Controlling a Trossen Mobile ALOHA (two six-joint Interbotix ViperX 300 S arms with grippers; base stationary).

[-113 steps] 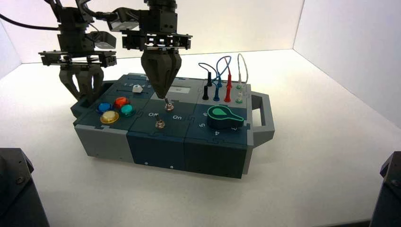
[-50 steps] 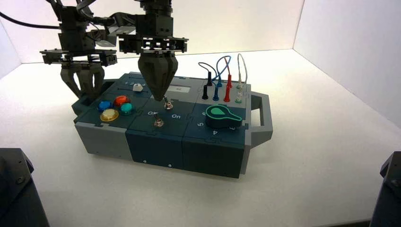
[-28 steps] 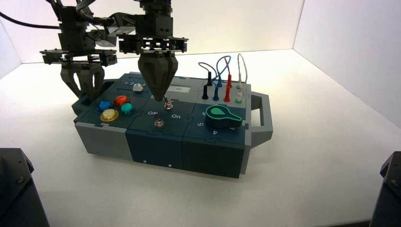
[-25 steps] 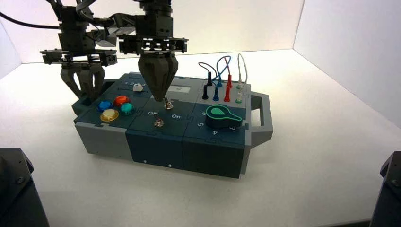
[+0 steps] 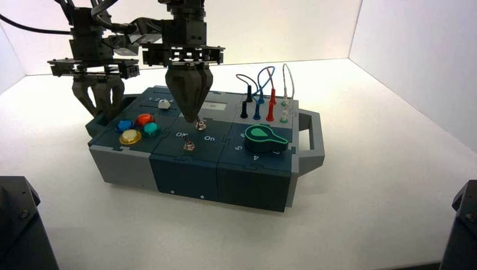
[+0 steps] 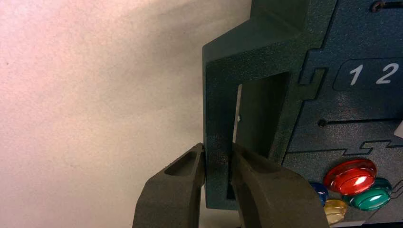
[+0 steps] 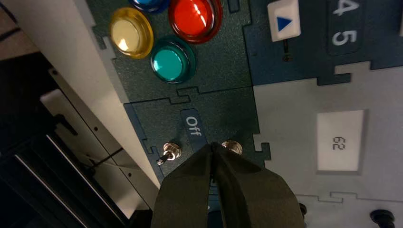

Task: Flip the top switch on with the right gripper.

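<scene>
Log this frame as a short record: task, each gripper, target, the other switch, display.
task: flip the top switch on
right gripper: fingers closed, tip at the top switch
left gripper: closed on the box's left handle
target: top switch, position hidden by the fingers
other switch: lower switch, nearer the front edge
display: reads 62

White lettering reading "Off" (image 7: 193, 126) marked the dark panel of the button box (image 5: 225, 174), just beside the tips of the dark grey, wedge-shaped right gripper (image 5: 191, 120). Beyond that gripper, a pale rectangular display (image 7: 339, 159) showed "62" (image 7: 339, 143). To its left, white numerals "4" and "5" (image 7: 344, 38) stood near a white slider cap (image 7: 285, 31) bearing a blue triangle (image 7: 283, 23). White "1" and "2" (image 6: 387, 73) appeared to the right of the dark left gripper (image 5: 107, 119).
</scene>
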